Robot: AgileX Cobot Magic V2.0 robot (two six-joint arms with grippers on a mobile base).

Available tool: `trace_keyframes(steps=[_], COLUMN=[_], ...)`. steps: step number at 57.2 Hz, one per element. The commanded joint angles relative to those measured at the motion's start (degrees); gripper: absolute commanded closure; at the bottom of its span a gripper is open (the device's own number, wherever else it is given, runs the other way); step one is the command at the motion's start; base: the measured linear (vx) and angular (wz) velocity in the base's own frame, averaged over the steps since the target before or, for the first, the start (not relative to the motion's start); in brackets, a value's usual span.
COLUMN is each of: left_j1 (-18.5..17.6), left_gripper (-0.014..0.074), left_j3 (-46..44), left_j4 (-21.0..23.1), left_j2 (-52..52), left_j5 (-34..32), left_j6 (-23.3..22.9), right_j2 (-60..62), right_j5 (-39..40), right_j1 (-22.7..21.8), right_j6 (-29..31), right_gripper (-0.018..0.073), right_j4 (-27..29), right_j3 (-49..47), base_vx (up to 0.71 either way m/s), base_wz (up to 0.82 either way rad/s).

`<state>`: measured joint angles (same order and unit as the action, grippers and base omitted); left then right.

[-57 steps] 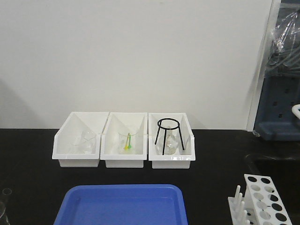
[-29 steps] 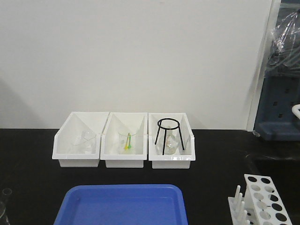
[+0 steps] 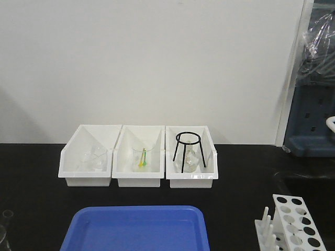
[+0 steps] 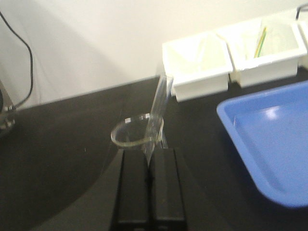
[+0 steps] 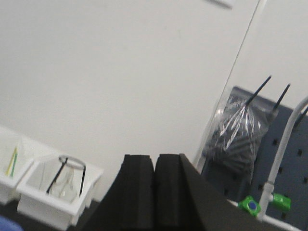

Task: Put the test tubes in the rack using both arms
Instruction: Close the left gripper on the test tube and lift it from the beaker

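The left black gripper (image 4: 149, 155) pinches a slender clear glass test tube (image 4: 160, 103), tilted at the rim of a clear glass beaker (image 4: 132, 131) left of the blue plastic tray (image 4: 269, 139). The right black gripper (image 5: 155, 159) is pressed together, empty. The white holed plastic rack (image 3: 297, 219), right of the tray, shows no tubes, so the transfer looks barely begun.

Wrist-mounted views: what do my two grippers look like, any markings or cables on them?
Both are plain matte black. The left gripper has two flat, rectangular finger blocks with squared tips. The right gripper has similar blocks with slightly rounded tips, flaring into sloped black shoulders below. No markings or cables show on either; the arms are out of view.
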<state>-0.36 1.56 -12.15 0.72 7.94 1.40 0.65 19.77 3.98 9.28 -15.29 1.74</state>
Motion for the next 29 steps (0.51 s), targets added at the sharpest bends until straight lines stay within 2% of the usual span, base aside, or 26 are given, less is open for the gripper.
trace_keyframes(steps=[1, 10, 14, 20, 29], left_j1=[-0.03, -0.03, -0.03, -0.03, -0.03], left_gripper=[0.0598, 0.0598, 0.0598, 0.0598, 0.0598], left_j3=[-1.91, -1.97, -1.97, -2.80, -10.45], left_j4=[0.52, 0.38, 0.38, 0.38, 0.38], left_j2=[0.62, 0.62, 0.62, 0.62, 0.38], left_j5=[-9.37, -16.80, -19.70, -22.44, -20.45], left_j6=[-0.46, -0.46, -0.46, -0.50, -3.17], right_j2=[0.59, 0.59, 0.53, 0.53, -0.01], right_j5=[11.10, 21.41, 23.45, 18.38, 3.91], right_j1=[-0.10, -0.10, -0.10, -0.02, -0.02], right_j6=[-1.43, -2.64, 0.32, -0.53, -2.66], right_gripper=[0.0568, 0.0568, 0.0568, 0.0568, 0.0568], right_j4=[2.00, 6.73, 8.62, 10.93, 10.98], right_j3=[0.81, 0.75, 0.29, -2.55, -11.91], base_vx=[0.00, 0.00, 0.00, 0.00, 0.00], base_wz=[0.00, 0.00, 0.00, 0.00, 0.00])
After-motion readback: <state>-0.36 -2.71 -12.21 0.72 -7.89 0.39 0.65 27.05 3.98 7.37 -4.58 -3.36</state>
